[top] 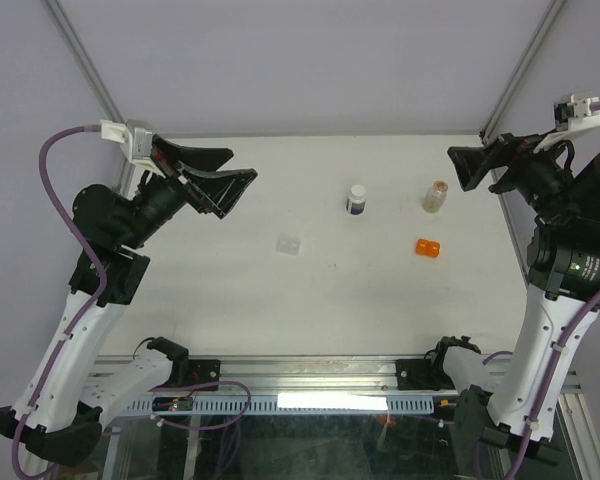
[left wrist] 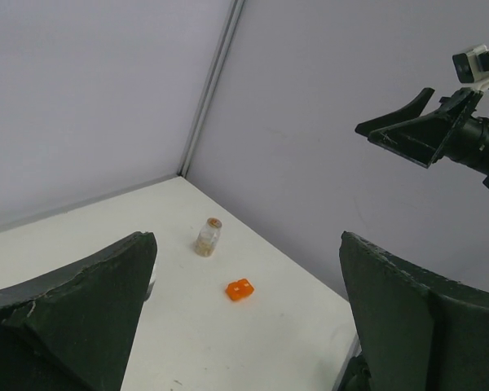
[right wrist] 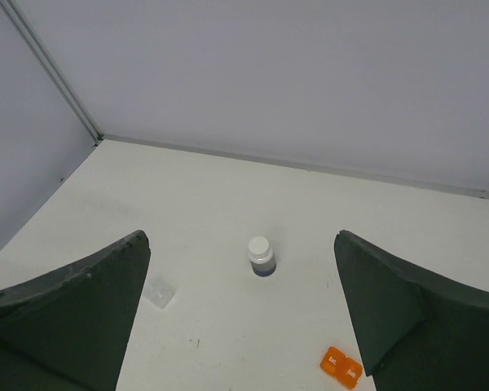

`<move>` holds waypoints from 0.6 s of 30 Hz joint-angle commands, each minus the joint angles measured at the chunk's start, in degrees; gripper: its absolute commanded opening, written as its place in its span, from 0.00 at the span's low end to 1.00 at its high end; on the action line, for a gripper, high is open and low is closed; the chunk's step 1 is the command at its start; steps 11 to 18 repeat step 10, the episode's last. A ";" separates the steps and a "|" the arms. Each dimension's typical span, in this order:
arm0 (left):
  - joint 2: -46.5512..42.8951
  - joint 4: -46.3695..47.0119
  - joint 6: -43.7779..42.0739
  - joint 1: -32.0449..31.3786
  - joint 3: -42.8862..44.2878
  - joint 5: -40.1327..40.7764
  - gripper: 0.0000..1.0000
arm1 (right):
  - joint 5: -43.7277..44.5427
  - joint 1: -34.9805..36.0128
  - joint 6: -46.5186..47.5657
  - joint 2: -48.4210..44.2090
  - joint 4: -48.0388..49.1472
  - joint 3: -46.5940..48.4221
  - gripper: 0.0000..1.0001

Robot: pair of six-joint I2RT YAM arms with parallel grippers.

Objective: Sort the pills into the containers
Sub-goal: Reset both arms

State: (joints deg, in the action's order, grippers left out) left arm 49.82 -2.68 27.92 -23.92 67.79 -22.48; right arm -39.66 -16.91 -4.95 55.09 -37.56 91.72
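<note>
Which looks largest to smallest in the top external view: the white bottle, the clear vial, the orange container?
1. white bottle and clear vial: they look about alike, so no ranking between them.
2. orange container: smallest, lying low on the table.

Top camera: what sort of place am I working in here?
Probably a robot test cell: a bare white table walled by plain grey panels on metal posts, two arms bolted to a metal rail at its near edge, and a white bottle, a clear vial and an orange box set out.

White bottle (top: 356, 199) with dark band; orange container (top: 427, 248); white table (top: 230, 300)
</note>
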 commanded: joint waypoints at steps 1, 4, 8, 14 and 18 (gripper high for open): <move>-0.13 -1.81 -1.22 0.18 1.16 -0.02 0.99 | 1.60 -0.23 -1.93 -0.85 -0.95 2.07 0.99; -0.08 -1.72 -1.97 0.19 0.24 -0.10 0.99 | 0.57 -0.23 -1.68 -0.82 -0.80 1.48 0.99; 0.12 -1.67 -2.35 0.17 -0.60 -0.44 0.99 | -1.28 -0.19 -1.90 -0.59 0.12 0.30 0.99; 0.02 -1.36 -2.49 0.17 -0.85 -0.81 0.99 | -1.51 -0.19 -1.90 -0.29 0.79 -0.22 0.99; 0.02 -1.36 -2.49 0.17 -0.85 -0.81 0.99 | -1.51 -0.19 -1.90 -0.29 0.79 -0.22 0.99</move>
